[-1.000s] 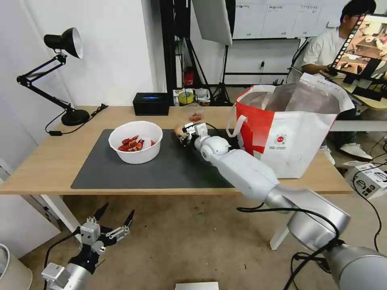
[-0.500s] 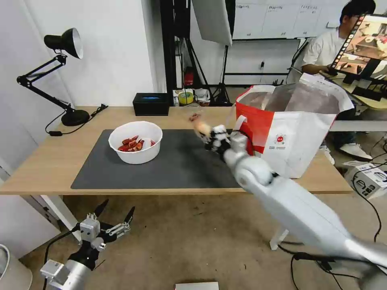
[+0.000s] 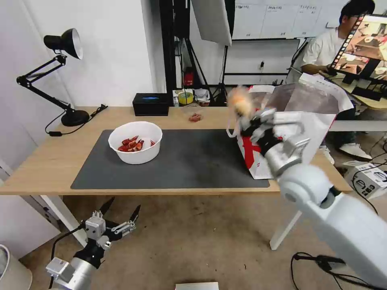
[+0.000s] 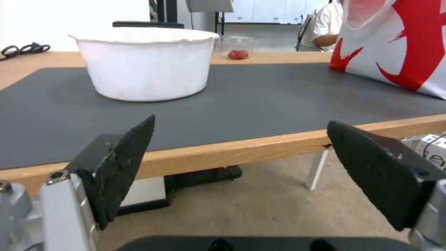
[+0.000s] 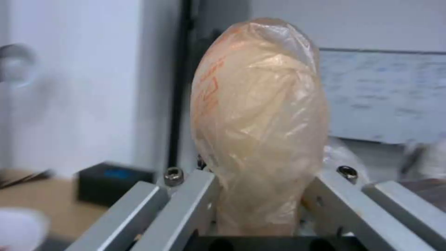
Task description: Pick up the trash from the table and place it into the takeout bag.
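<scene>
Beige plastic-wrapped lump (image 5: 260,115) pinched in right gripper (image 3: 252,119), raised at takeout bag's (image 3: 294,141) near rim | orange print on wrap, unreadable | left gripper (image 4: 241,174) spread wide, empty, in front of the table (image 3: 48,161) edge

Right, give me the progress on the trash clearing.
In hand: the right gripper holds the beige plastic-wrapped lump raised by the takeout bag rim, not released. Left: the white bowl of red scraps sits on the mat. The left gripper hangs open in front of the table.
</scene>
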Robot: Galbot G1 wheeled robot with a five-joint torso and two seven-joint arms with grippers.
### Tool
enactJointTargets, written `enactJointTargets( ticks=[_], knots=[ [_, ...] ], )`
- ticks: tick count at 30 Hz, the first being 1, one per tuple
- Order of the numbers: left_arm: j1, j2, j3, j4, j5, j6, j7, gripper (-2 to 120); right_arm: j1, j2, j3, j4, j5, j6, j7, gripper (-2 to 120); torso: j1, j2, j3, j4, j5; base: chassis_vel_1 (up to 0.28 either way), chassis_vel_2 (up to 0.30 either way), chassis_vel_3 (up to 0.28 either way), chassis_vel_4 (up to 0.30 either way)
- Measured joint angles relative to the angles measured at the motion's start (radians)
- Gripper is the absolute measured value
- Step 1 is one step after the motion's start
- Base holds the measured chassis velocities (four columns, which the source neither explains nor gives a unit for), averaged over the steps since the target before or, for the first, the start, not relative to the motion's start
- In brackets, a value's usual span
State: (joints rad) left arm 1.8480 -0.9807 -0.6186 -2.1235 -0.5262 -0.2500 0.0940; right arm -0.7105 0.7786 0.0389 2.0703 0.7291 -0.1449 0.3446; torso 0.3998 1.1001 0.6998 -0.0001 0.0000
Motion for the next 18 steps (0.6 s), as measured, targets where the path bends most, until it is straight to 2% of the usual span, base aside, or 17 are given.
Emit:
enactJointTargets(
  ticks=[4,10,15,17,18],
  knots=[
    [0.001,-0.003,0.001,-0.001,0.001,0.001,0.000,100,0.065,-0.001,0.013,-0.047,-0.028,0.028,0.123,7,0.000,0.000,0.000,0.0001,0.0000,0.000,0.000,0.000,0.000],
    [0.008,-0.011,0.002,-0.003,0.005,0.001,0.000,100,0.122,0.000,0.021,-0.124,-0.024,0.025,0.190,7,0.000,0.000,0.000,0.0002,0.0000,0.000,0.000,0.000,0.000],
    [0.009,-0.015,0.001,-0.003,0.006,0.002,0.000,100,0.153,-0.001,0.021,-0.176,0.005,-0.032,0.229,7,0.000,0.000,0.000,0.0001,0.0000,0.000,0.000,0.000,0.000],
    [0.009,-0.016,0.001,-0.001,0.006,0.002,0.000,100,0.158,-0.001,0.024,-0.185,0.032,-0.092,0.272,14,0.000,0.000,0.000,0.0001,0.0001,0.000,0.000,0.000,0.000],
    [0.009,-0.016,0.001,-0.001,0.006,0.002,0.000,100,0.158,-0.001,0.024,-0.185,0.032,-0.092,0.272,14,0.000,0.000,0.000,0.0001,0.0001,0.000,0.000,0.000,0.000]
  ],
)
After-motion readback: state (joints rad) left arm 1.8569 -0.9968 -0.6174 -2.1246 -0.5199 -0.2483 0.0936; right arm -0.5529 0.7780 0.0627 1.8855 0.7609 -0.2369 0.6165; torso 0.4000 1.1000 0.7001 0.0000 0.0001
